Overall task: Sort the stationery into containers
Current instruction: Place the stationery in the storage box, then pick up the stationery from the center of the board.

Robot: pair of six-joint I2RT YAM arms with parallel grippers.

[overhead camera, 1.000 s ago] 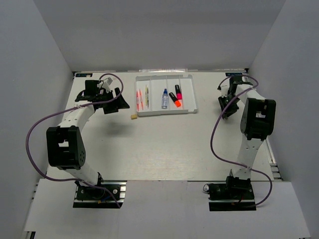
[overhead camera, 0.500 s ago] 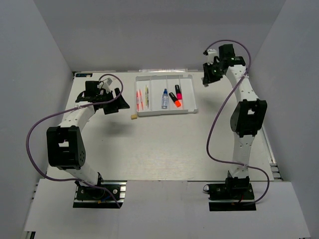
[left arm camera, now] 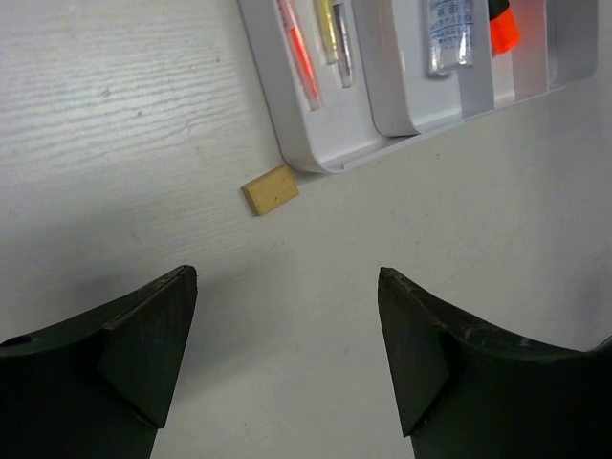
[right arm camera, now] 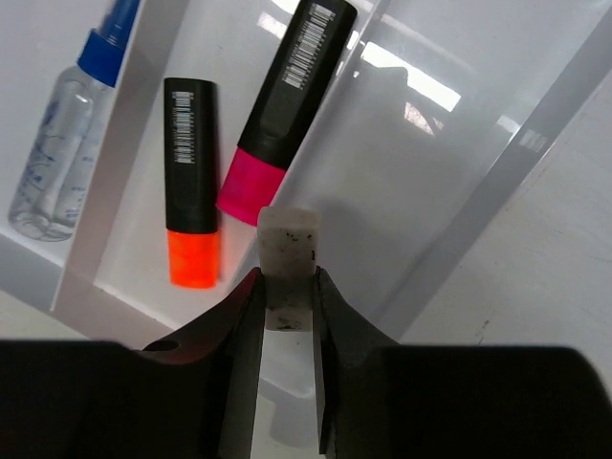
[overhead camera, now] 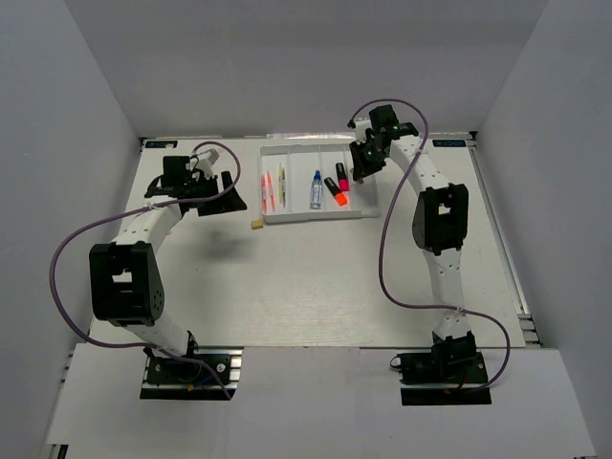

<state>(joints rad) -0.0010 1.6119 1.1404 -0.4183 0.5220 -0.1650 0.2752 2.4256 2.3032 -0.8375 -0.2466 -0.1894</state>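
Colours: white tray (right arm camera: 411,172); two black highlighters, barcode-striped labels – pink-ended highlighter (right arm camera: 287,105), orange-ended highlighter (right arm camera: 189,182); clear bottle (right arm camera: 57,163), blue cap; beige eraser (left arm camera: 270,189) on pale, faintly grained bench (left arm camera: 430,210); whitish eraser (right arm camera: 287,251), apparently dark-flecked.

Two highlighters (right arm camera: 191,182), two erasers (left arm camera: 270,190), one bottle (right arm camera: 67,153)

Bare table (left arm camera: 430,239) around beige eraser (left arm camera: 270,189), tray (left arm camera: 277,96) corner just beside it
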